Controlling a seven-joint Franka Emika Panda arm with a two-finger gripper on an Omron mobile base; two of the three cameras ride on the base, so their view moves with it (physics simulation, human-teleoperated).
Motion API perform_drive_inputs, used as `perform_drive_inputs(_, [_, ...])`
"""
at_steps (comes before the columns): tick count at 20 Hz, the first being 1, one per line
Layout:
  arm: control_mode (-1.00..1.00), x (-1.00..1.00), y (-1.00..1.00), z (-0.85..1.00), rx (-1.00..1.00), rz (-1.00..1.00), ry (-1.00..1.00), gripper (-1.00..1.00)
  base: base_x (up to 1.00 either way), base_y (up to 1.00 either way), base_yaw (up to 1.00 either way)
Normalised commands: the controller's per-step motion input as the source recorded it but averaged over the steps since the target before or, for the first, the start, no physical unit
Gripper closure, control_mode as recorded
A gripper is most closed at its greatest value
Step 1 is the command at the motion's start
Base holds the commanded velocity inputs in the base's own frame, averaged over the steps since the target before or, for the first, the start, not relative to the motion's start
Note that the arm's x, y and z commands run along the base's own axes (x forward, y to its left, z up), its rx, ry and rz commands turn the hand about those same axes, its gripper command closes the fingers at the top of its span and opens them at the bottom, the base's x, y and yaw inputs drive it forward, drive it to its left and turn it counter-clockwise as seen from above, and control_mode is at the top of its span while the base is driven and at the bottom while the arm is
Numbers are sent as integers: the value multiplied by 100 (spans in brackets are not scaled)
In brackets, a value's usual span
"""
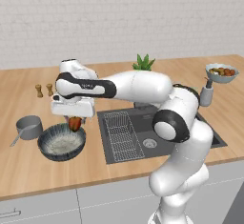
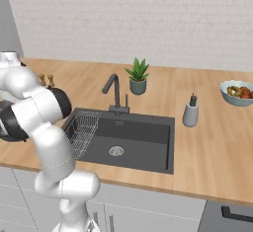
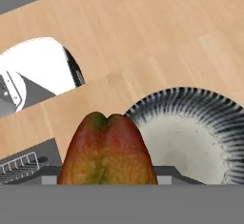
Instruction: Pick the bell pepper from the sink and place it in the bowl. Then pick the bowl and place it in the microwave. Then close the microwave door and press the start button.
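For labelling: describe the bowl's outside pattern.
The bowl has fine dark-and-pale radial stripes; clearest in the hand view.

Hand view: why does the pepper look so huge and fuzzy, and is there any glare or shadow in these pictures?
Hand view: the bell pepper sits right at the lens, so it looms soft-edged beside the bowl. Left base view: even, flat light, no glare, only a faint shadow under the bowl. Right base view: the sink is simply dark, without reflections.
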Motion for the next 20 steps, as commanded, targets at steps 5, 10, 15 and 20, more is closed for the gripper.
perform_drive_inputs(5, [-100, 21, 51, -29, -3, -3, 0, 100, 0, 0, 0])
perform_drive_inputs(10, [-100, 8, 12, -33, -4, -1, 0, 100, 0, 0, 0])
perform_drive_inputs(15, [-100, 15, 28, -42, -5, 0, 0, 100, 0, 0, 0])
perform_drive_inputs(20, [-100, 19, 15, -38, -2, 0, 0, 100, 0, 0, 0])
